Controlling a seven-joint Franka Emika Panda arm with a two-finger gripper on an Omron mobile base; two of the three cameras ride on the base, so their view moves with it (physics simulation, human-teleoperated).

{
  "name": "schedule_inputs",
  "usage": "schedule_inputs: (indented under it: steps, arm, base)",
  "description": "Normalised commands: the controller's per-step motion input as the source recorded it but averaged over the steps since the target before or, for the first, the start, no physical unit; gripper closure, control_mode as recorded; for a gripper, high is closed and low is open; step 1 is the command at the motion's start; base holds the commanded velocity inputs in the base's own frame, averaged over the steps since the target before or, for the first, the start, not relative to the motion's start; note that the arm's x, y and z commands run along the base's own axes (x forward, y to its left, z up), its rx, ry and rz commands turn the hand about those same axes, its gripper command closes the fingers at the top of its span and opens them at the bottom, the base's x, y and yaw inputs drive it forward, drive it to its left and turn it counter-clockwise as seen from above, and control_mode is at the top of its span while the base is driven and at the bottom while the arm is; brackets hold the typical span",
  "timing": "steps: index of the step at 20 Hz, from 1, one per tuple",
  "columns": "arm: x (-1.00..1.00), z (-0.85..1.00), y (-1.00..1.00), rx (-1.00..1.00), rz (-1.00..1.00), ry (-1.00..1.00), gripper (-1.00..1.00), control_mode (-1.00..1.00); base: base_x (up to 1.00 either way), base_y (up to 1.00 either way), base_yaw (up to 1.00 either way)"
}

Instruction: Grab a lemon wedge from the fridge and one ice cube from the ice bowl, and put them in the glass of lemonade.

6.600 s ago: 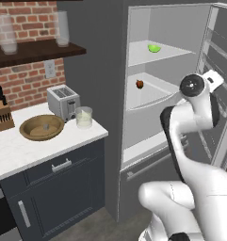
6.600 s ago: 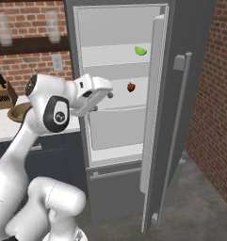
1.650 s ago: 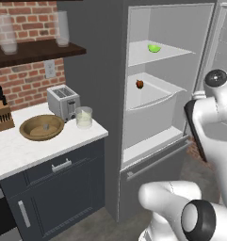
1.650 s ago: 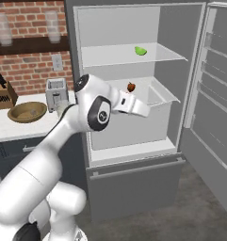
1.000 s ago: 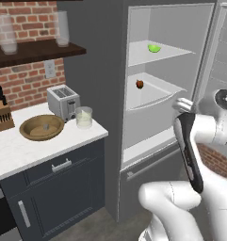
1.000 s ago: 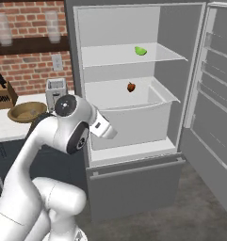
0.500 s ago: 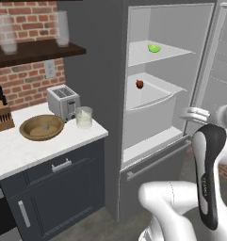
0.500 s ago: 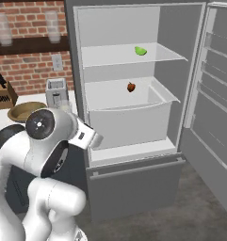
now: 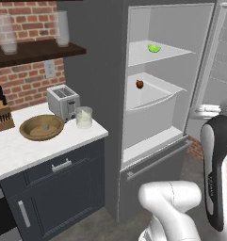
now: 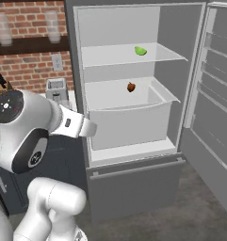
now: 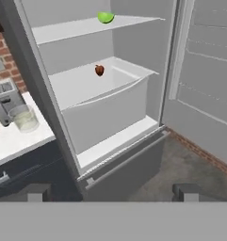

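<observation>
Left base view: fridge (image 9: 110, 56), door open; lemon wedge (image 9: 154, 48) on upper shelf; small dark red fruit (image 9: 140, 84) in drawer below; ice bowl (image 9: 41, 127), glass of lemonade (image 9: 84, 117), toaster (image 9: 63, 101) on counter (image 9: 11, 155).

Right base view: wedge on upper shelf.

Hand view: gripper (image 11: 113, 192), jaws wide apart, empty, facing the fridge interior.

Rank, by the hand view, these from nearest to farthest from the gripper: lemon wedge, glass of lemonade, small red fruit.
1. Glass of lemonade, on the counter, left.
2. Small red fruit, in the fridge drawer, deeper in.
3. Lemon wedge, on the top shelf, farthest.
</observation>
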Motion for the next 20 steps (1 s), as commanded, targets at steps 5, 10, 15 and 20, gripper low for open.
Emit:
schedule_inputs:
  steps: [5,10,15,20]
  arm:
    - [-0.13,-0.34,0.16,-0.10,0.00,0.10,-1.00,-1.00]
    - [-0.13,-0.20,0.04,0.00,0.00,0.01,-1.00,-1.00]
    - [-0.06,0.00,0.00,0.00,0.00,0.00,-1.00,-1.00]
    - [0.00,0.00,0.00,0.00,0.00,0.00,-1.00,-1.00]
  base:
    - [0.00,0.00,0.00]
    - [0.00,0.00,0.00]
    - [0.00,0.00,0.00]
    - [0.00,0.00,0.00]
